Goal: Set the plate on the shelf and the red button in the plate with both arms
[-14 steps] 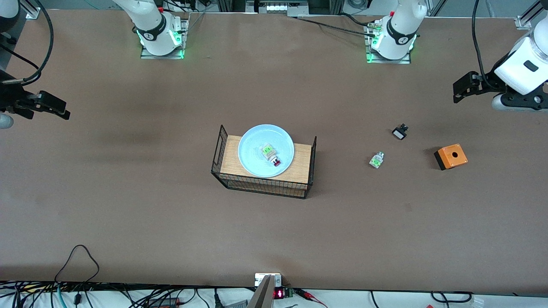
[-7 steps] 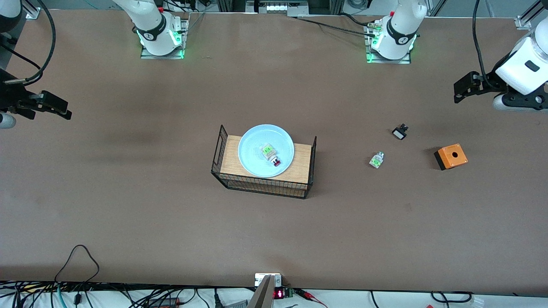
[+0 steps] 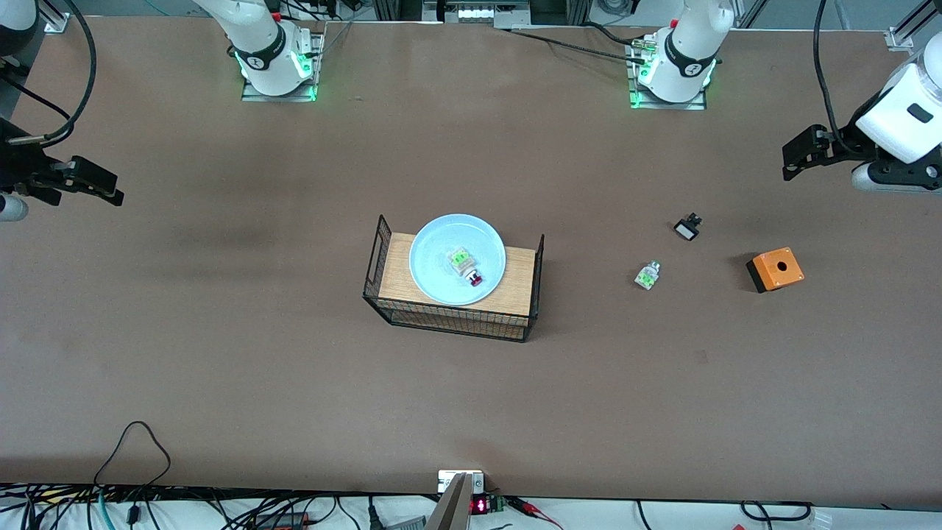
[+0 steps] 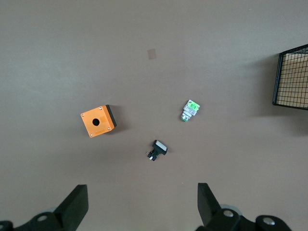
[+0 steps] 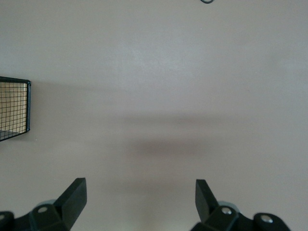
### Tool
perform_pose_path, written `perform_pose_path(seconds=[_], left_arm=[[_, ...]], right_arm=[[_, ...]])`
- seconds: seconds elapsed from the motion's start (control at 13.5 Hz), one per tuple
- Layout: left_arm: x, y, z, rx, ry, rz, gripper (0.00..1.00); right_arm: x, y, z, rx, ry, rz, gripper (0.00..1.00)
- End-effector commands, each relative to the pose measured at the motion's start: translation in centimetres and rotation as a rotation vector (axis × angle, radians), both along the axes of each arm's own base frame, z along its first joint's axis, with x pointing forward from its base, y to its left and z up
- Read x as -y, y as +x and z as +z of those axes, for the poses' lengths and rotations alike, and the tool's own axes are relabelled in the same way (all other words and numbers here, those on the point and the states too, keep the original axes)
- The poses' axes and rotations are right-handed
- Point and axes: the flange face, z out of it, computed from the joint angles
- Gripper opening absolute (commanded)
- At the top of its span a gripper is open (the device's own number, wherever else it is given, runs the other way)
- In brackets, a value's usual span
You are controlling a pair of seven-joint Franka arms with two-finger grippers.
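Observation:
The pale light-blue plate [image 3: 458,259] lies on the wooden top of a black wire rack [image 3: 383,250] at the table's middle. The red button [image 3: 467,268], whitish with a green patch and a red cap, lies in the plate. My left gripper [image 3: 793,153] is open and empty, up in the air over the left arm's end of the table; its open fingers show in the left wrist view [image 4: 143,208]. My right gripper [image 3: 103,188] is open and empty over the right arm's end, seen also in the right wrist view [image 5: 140,199].
Toward the left arm's end lie a white-green part with no red cap [image 3: 647,275] [image 4: 190,110], a small black-and-white part [image 3: 687,227] [image 4: 157,150] and an orange box with a round hole [image 3: 775,269] [image 4: 98,121]. The rack's wire end shows in both wrist views [image 4: 291,79] [image 5: 13,109].
The left arm has barely moved. The right gripper has barely shifted. Plate, button and loose parts have not moved.

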Motion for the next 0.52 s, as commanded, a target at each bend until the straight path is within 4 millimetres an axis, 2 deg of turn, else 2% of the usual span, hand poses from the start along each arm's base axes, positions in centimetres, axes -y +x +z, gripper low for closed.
perform_pose_path(seconds=[0.0, 0.44], left_arm=[[-0.32, -0.24, 0.88, 0.02, -0.002, -0.016, 1.0], [-0.4, -0.15, 0.83, 0.021, -0.002, -0.013, 1.0]], right_arm=[[-0.13, -0.44, 0.89, 0.01, -0.014, -0.005, 1.0], [0.33, -0.3, 0.78, 0.014, -0.008, -0.014, 1.0]])
